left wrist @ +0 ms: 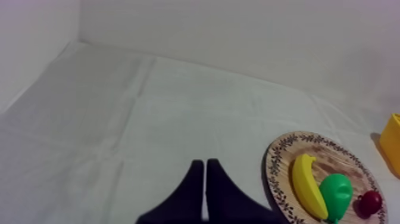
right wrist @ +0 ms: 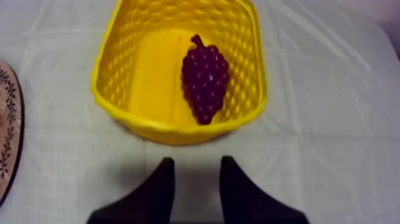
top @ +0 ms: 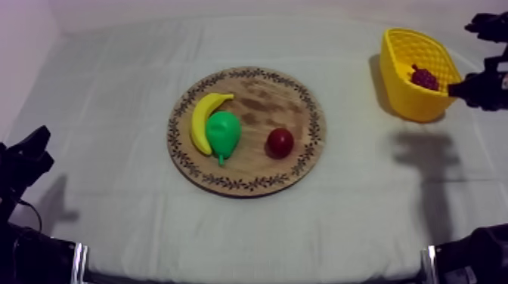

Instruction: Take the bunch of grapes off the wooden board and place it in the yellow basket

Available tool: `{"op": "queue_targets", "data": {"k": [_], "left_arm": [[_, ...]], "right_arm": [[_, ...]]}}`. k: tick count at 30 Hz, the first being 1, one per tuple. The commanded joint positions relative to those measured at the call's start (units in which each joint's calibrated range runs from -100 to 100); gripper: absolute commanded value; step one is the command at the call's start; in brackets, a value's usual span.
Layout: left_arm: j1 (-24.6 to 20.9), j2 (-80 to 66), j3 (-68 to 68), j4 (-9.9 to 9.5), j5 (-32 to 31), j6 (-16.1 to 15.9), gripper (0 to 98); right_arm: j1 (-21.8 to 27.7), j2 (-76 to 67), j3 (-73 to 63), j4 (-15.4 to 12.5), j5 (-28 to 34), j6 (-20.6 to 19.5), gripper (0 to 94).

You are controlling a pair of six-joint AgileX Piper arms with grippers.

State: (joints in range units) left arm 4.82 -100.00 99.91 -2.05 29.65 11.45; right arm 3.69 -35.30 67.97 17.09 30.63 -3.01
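No readable text, labels, brands or numbers. The wooden board (top: 274,106) has a decorative pattern on its rim, not lettering.

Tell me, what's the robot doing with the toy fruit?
The bunch of grapes lies inside the yellow basket, so that job looks done. The right gripper hovers open just outside the basket, holding nothing. The left gripper rests shut at its own side of the table. A banana, a pear and a small red fruit lie on the wooden board.
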Motion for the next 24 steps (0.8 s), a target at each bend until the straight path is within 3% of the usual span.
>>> {"op": "queue_targets", "data": {"k": [1,7,14,20,24], "left_arm": [[0.0,0.0,-0.02,-0.02,0.01,0.0,0.1],[0.0,0.0,-0.02,-0.02,0.01,0.0,0.1],[0.0,0.0,-0.02,-0.02,0.01,0.0,0.1],[0.0,0.0,-0.02,-0.02,0.01,0.0,0.1],[0.0,0.0,-0.02,-0.02,0.01,0.0,0.1]], "right_arm": [[-0.38,-4.0,5.45,1.3,-1.2,-1.82,21.5],[-2.0,-13.09,14.52,4.35,-3.68,-5.97,14.9],[-2.33,-24.54,22.78,3.21,-5.44,-5.91,5.0],[-1.82,-33.6,28.19,-1.36,-6.34,-2.89,1.1],[-0.78,-39.34,30.84,-9.28,-8.02,3.78,0.7]]}}
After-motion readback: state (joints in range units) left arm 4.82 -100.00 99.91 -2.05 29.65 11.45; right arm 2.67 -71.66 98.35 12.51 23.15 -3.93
